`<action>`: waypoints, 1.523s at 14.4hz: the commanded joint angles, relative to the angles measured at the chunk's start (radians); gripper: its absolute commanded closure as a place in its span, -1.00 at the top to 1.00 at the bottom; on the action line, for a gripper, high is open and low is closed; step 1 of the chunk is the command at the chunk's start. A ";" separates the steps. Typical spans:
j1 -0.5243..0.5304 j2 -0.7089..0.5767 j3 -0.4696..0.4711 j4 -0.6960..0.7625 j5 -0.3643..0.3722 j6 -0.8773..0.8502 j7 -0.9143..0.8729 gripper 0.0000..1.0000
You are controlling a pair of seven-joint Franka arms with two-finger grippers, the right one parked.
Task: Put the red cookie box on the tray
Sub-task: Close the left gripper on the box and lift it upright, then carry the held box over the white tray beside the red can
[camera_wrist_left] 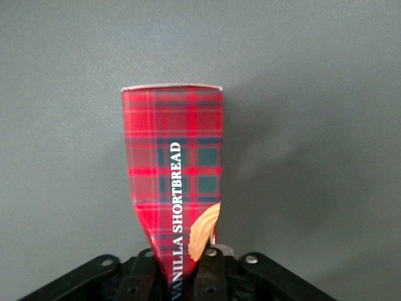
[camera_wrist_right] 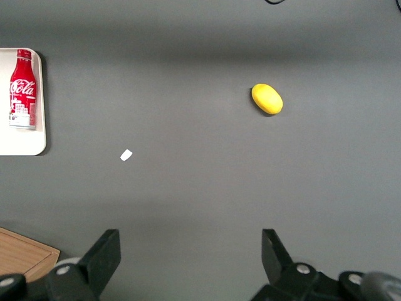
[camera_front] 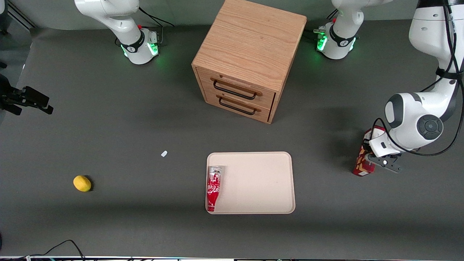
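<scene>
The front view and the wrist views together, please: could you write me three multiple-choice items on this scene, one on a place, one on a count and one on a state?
1. Where does the Coca-Cola bottle lie?
A. on the tray, along its edge toward the parked arm's end
B. on top of the cabinet
C. on the table next to the lemon

2. How many drawers does the wooden cabinet show?
A. one
B. two
C. four

3. How is the red cookie box now?
A. lying flat on the tray
B. inside an open drawer
C. held by the gripper, away from the tray

Key: 1 A, the bottle rests inside the tray's rim in the front view. 2 B, two black handles sit one above the other. 3 C, the left wrist view shows the fingers clamped on the box's end, toward the working arm's end of the table.
</scene>
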State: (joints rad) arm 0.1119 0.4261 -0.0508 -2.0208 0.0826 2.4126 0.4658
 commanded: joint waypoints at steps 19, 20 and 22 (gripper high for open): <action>-0.060 -0.066 -0.063 0.572 -0.079 -0.647 -0.320 -1.00; -0.070 -0.059 -0.081 0.606 -0.081 -0.673 -0.375 -1.00; -0.102 -0.032 -0.110 0.677 -0.087 -0.714 -0.493 -1.00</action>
State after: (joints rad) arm 0.0478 0.3438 -0.1467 -1.4523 0.0063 1.7616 0.0893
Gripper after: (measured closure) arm 0.863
